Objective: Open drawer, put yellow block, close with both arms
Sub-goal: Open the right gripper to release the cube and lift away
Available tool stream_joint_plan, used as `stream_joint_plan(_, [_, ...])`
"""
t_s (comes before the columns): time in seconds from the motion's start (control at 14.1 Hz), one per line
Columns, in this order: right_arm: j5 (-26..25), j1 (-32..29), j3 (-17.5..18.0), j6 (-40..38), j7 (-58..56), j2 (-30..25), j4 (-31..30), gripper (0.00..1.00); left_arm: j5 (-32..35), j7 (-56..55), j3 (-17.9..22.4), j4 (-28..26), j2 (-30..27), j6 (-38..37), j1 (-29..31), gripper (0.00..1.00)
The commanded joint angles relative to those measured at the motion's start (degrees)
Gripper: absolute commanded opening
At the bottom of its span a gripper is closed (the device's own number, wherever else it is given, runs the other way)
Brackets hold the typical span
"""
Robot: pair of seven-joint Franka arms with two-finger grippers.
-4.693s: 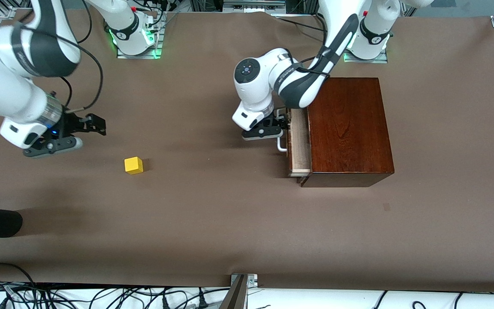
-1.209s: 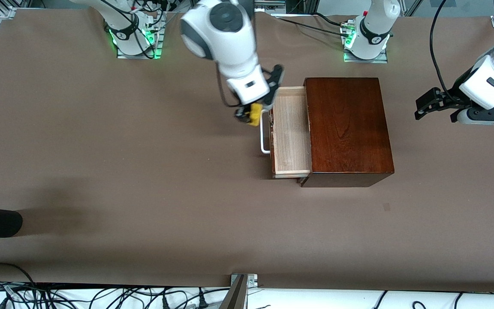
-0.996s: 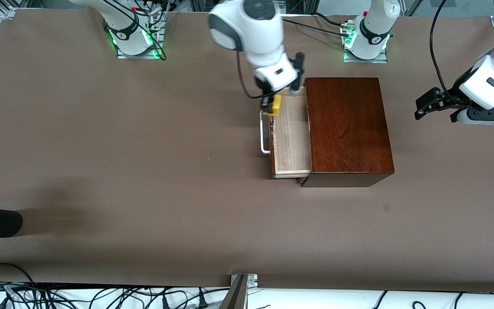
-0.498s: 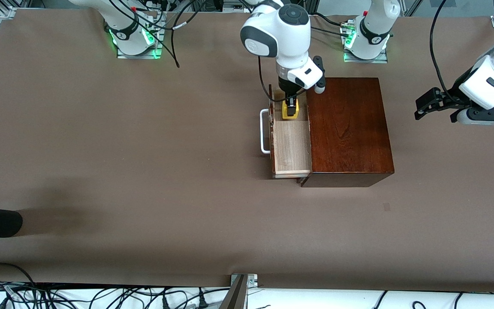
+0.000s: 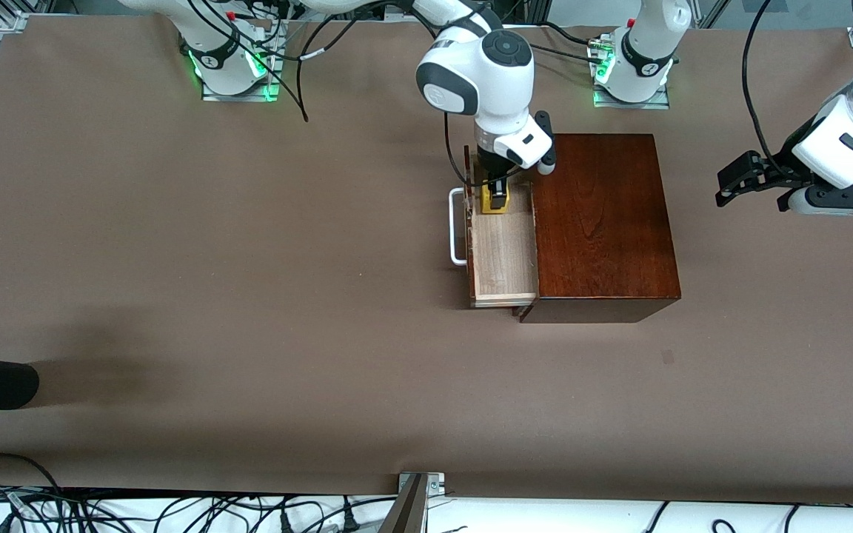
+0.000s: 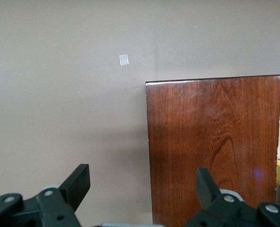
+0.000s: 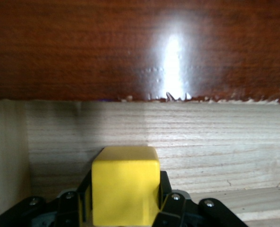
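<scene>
Yellow block, which I judge light, rigid and safely pinched on flat opposite faces, sits clamped in my right end effector inside the open drawer; left end effector waits spread over the desk.

My bench is covered in plain brown matting. Black cables tangle along its near edge, and green lights glow at two mounting plates.
</scene>
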Motion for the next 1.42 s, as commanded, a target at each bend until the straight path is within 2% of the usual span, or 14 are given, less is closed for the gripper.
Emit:
stream_joint_plan(0.0, [-0.6,-0.3,0.1,-0.4,-0.7,1.1,1.3,0.0,-0.6,1.2,-0.1,-0.9,-1.0,0.7,0.1,1.0])
stream_joint_plan(0.43, [-0.6,-1.1,0.1,-0.3,-0.7,1.2,-0.4,0.0,-0.6,1.2,-0.2,-0.9,-1.0,0.7,-0.2,1.0])
stream_joint_plan(0.5, [-0.5,-1.1,0.0,-0.3,-0.4,1.1,-0.3,0.99,-0.6,1.2,-0.2,-0.9,-1.0,0.7,-0.3,1.0])
stream_joint_plan(0.78, [-0.2,-1.4,-0.1,-1.5,0.1,0.2,1.4,1.0,-0.6,1.1,-0.6,-0.2,-0.9,0.5,-0.5,1.0])
stream_joint_plan(1.0, [2.7,-1.8,-0.5,-10.1,0.2,-1.3,8.2,1.0,-0.7,1.1,-0.6,-0.1,-0.8,0.5,-0.5,1.0])
stream_joint_plan(1.21, [3.0,-6.9,-0.3,-15.8,0.1,-6.7,8.6,1.0,-1.3,1.0,-0.6,-0.1,-0.7,0.5,-0.5,1.0])
stream_joint_plan(1.35, [4.0,-11.1,-0.5,-16.9,0.1,-9.9,8.6,1.0,-1.4,0.9,-0.5,-0.1,-0.5,0.4,-0.4,1.0])
